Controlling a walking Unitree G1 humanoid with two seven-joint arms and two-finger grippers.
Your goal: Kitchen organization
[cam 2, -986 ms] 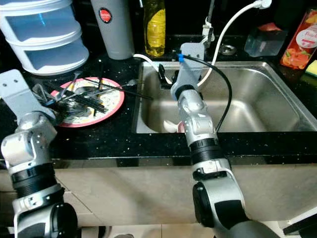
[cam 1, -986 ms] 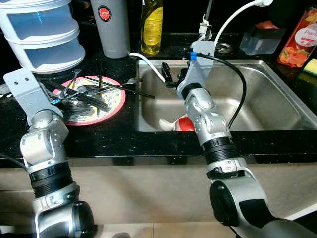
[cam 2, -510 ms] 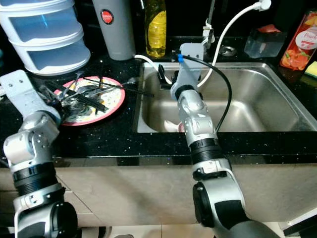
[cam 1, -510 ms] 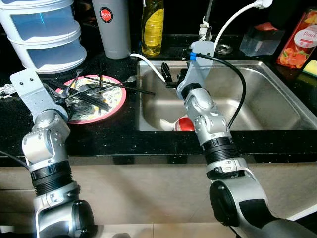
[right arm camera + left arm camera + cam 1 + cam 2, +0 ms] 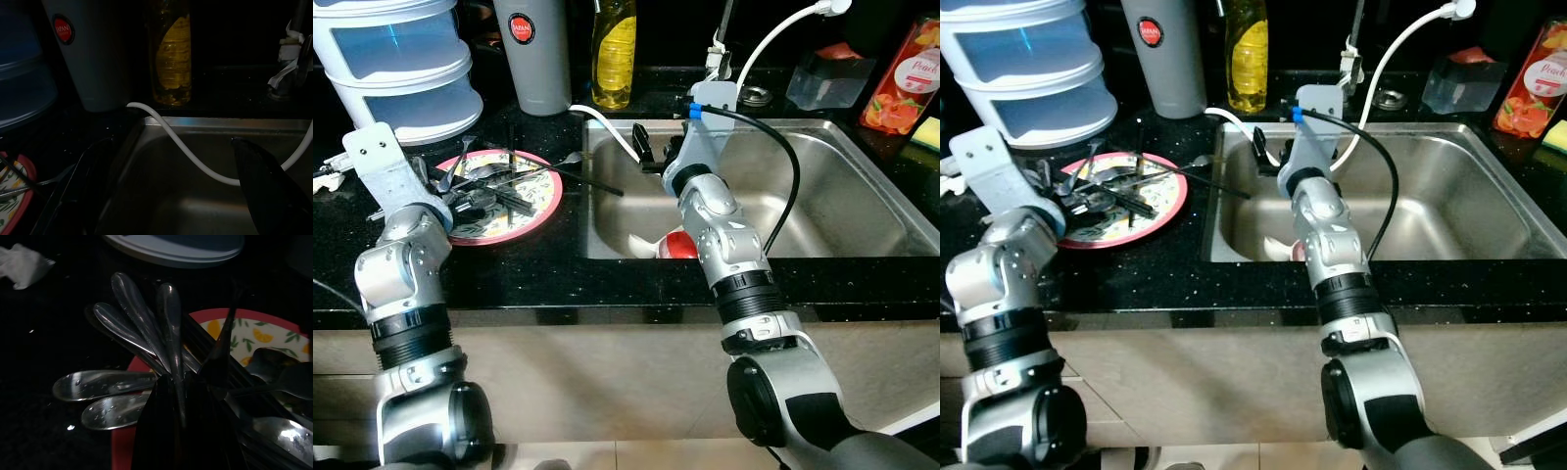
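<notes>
Reaching onto the pink-rimmed plate (image 5: pixel 530 213) on the black counter (image 5: pixel 558 274), left of the sink (image 5: pixel 822 196), the left gripper (image 5: pixel 183 396) has its fingers narrowed around spoon handles (image 5: pixel 146 328) in the cutlery pile (image 5: pixel 494 191). To the right, the right gripper (image 5: pixel 646 152) hangs over the sink's far left corner with its fingers set wide and nothing between them. Beyond stand a grey tumbler (image 5: pixel 536 54), a yellow soap bottle (image 5: pixel 612 49) and stacked blue-white containers (image 5: pixel 396 59).
</notes>
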